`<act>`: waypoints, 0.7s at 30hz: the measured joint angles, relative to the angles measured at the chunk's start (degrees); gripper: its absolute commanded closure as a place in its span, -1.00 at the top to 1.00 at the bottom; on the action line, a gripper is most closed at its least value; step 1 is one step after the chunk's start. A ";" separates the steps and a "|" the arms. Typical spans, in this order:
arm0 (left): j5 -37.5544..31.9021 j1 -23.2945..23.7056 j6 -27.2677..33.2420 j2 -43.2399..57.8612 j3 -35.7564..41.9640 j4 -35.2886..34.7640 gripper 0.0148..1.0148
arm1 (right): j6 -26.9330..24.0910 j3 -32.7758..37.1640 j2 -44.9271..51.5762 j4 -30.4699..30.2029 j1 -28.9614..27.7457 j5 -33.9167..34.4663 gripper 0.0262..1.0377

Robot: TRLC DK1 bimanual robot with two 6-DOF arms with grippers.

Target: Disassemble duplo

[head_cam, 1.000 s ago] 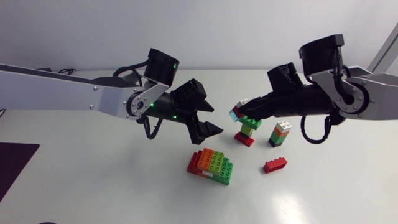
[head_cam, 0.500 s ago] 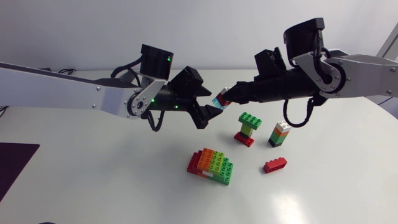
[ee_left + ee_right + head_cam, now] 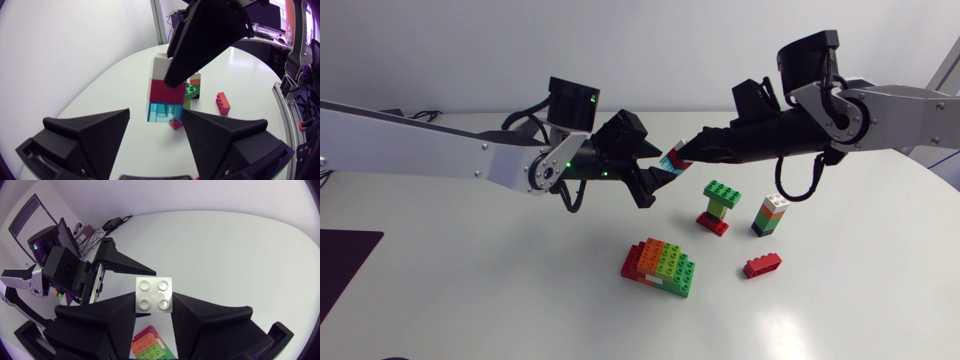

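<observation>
The right gripper point(image 3: 686, 155) holds a small brick stack point(image 3: 674, 159) in the air above the table point(image 3: 500, 290), with its jaws closed on the white top brick from two sides. The stack is white, then red, then clear blue at the free end. The left gripper point(image 3: 655, 172) is just in front of it with jaws wide. In the left wrist view the blue end stands between the two fingers point(image 3: 85, 135), and I see no touching. On the table below are a big mixed block point(image 3: 660, 267), a green brick on a red one point(image 3: 718, 203), a white-orange-green column point(image 3: 770, 215) and a single red brick point(image 3: 762, 265).
</observation>
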 measured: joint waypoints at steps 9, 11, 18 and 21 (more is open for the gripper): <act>0.09 -0.02 0.00 0.02 -0.61 1.29 -0.24 | 0.44 0.85 0.07 -0.72 -0.61 -1.53 -0.54; 0.26 -0.02 0.02 0.02 -0.83 1.40 -0.25 | 0.44 0.98 0.24 -0.83 -0.85 -1.88 -0.54; -0.20 -0.42 0.04 0.02 -2.36 1.92 -0.27 | 1.55 1.18 1.60 -1.73 -1.09 -2.97 -0.54; -0.26 -0.46 0.07 0.00 -2.62 2.49 -0.28 | 1.95 1.18 1.77 -1.86 -1.33 -3.30 -0.54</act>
